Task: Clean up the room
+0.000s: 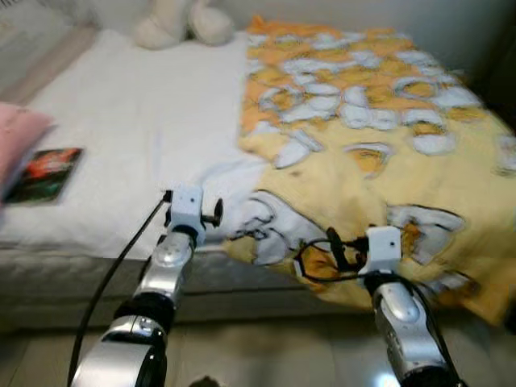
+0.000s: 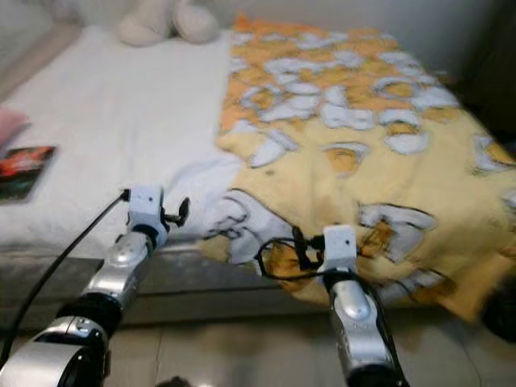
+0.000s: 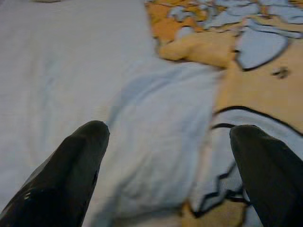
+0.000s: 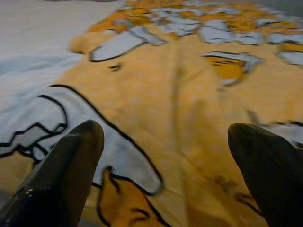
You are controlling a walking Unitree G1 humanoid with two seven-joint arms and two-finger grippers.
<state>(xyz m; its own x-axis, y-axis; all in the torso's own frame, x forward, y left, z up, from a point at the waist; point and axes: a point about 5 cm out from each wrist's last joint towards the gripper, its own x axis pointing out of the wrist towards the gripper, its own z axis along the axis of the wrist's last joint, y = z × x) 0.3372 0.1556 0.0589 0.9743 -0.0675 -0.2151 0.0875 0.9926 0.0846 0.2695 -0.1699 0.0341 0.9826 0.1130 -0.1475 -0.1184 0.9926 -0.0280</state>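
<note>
A yellow blanket [image 1: 363,161] with white and orange shapes covers the right half of the bed, and its front edge hangs over the bedside. A white underside flap of the blanket [image 3: 156,142] is folded back near the bed's front. My left gripper [image 3: 170,132] is open, with its fingers [image 3: 80,161] apart over that flap and the white sheet [image 1: 137,121]. My right gripper [image 4: 165,132] is open too, hovering just above the blanket's front part. Both arms [image 1: 165,266] reach toward the bed's front edge.
A dark book [image 1: 47,173] lies on the sheet at the left, beside a pink pillow [image 1: 16,141]. A cream plush toy [image 1: 181,22] sits at the head of the bed. Pale tiled floor [image 1: 266,355] runs below the bedside.
</note>
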